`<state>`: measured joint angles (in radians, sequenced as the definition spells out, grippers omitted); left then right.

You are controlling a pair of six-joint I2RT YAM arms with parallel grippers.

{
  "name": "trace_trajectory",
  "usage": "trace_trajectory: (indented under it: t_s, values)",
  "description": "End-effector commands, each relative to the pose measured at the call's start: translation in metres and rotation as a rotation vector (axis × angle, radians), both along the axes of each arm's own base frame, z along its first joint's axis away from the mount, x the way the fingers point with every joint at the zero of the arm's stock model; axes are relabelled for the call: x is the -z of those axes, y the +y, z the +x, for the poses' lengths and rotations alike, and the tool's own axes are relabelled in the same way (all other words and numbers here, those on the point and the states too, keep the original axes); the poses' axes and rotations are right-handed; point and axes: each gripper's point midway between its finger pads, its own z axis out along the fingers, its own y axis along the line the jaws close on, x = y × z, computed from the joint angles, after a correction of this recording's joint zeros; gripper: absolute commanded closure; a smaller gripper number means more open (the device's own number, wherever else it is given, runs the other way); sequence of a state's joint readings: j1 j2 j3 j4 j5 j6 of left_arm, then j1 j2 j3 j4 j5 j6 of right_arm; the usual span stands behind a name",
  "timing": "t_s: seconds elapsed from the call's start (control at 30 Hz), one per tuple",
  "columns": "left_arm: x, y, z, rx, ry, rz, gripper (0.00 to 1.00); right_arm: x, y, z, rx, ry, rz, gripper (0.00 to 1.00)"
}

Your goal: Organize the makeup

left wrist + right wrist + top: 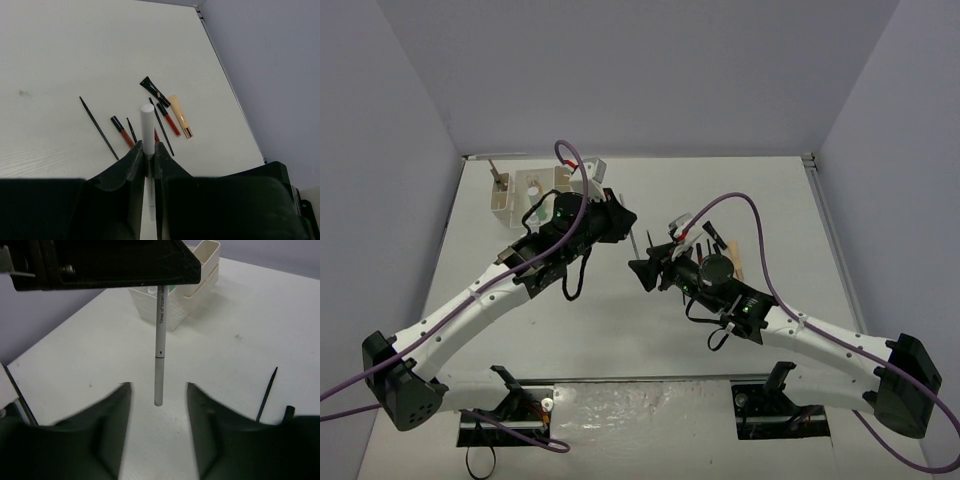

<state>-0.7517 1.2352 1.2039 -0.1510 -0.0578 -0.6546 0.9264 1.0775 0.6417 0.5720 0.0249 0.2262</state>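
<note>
The left claw (148, 150) is pinched shut on a white pencil (147, 120). In its own wrist view the two black fingers press against the pencil's sides, and the blunt white end sticks out past the tips, held up above the tabletop (60, 60).

From the right wrist view the same pencil hangs down out of the black body of the left claw, with fine print along its upper part and a thin dark ring lower down. Its free end sits in the gap of the right claw (159, 386), whose fingers stand apart, one on each side of the pencil and not touching it. Their edges are blurred.

From above, the two claws meet near the middle of the tabletop, tip to tip, with the pencil showing only as a thin line between them.

The rest of the makeup lies loose on the tabletop, to the right of the middle and beside the right arm. There is a long thin black stick (98, 128), a red and black pencil (122, 131), a black tube (155, 90), a red tube (168, 119) and a tan tube (180, 116), close together, some touching.

The white and beige box (510, 200) stands at the far left of the tabletop, behind the left arm and well apart from the loose pieces. Something green shows inside it.
</note>
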Motion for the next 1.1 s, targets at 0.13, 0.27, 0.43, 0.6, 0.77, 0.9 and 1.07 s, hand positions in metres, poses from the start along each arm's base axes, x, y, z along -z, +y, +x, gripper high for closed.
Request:
trace_trajectory:
  t_s: [0.13, 0.27, 0.43, 0.6, 0.77, 0.9, 1.07]
  values:
    - [-0.048, 0.071, 0.024, -0.262, -0.232, 0.16, 1.0, -0.033, -0.02, 0.017, 0.147, -0.051, -0.001, 0.0]
    - [-0.059, 0.135, 0.05, -0.441, -0.279, 0.242, 1.0, -0.028, -0.039, 0.018, 0.216, -0.04, -0.031, 0.0]
    - [-0.077, 0.216, 0.089, -0.649, -0.349, 0.291, 1.0, -0.016, -0.058, 0.012, 0.25, -0.042, -0.044, 0.0]
    - [-0.077, 0.272, 0.128, -0.78, -0.382, 0.332, 1.0, -0.005, -0.069, 0.009, 0.266, -0.038, -0.073, 0.0]
    - [-0.07, 0.315, 0.175, -0.837, -0.412, 0.338, 1.0, 0.01, -0.073, 0.006, 0.266, -0.002, -0.114, 0.0]
    - [-0.057, 0.351, 0.208, -0.88, -0.414, 0.36, 1.0, 0.013, -0.078, 0.0, 0.259, 0.002, -0.113, 0.0]
    - [-0.053, 0.363, 0.237, -0.866, -0.429, 0.342, 1.0, 0.01, -0.089, -0.003, 0.275, -0.01, -0.119, 0.0]
